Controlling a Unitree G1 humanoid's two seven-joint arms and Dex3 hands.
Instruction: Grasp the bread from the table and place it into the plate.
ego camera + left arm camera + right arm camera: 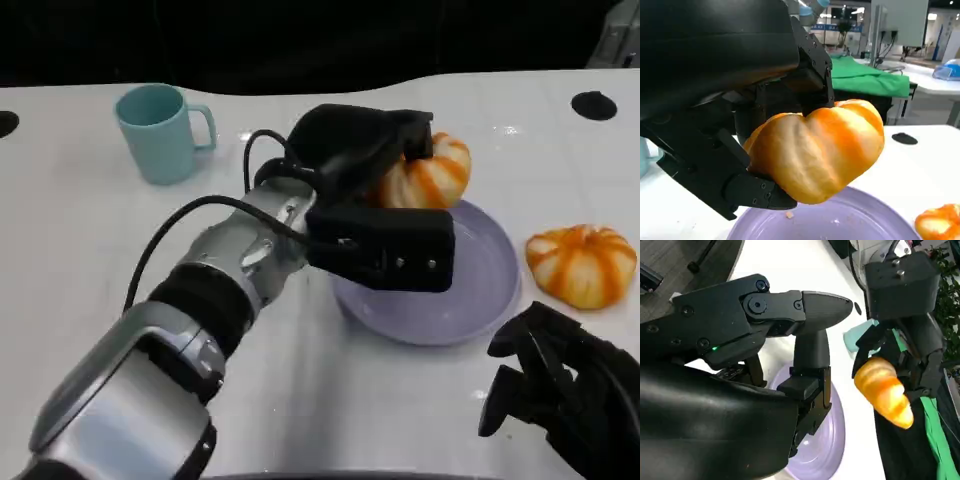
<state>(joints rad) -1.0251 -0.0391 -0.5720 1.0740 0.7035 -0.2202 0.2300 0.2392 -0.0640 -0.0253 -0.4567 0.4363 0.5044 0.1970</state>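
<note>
The left hand (375,190) grips the orange-striped bread (428,173), holding it above the far rim of the purple plate (485,290). The right hand (560,385), fingers curled on nothing, rests near the plate's right side.

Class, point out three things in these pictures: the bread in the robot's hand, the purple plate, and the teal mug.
bread (815,150), left wrist view, its striped front
plate (490,290), head view, bare right inside
mug (155,135), head view, its side wall

open lab hall, white worktables (920,75), green cloth (865,77)
</note>
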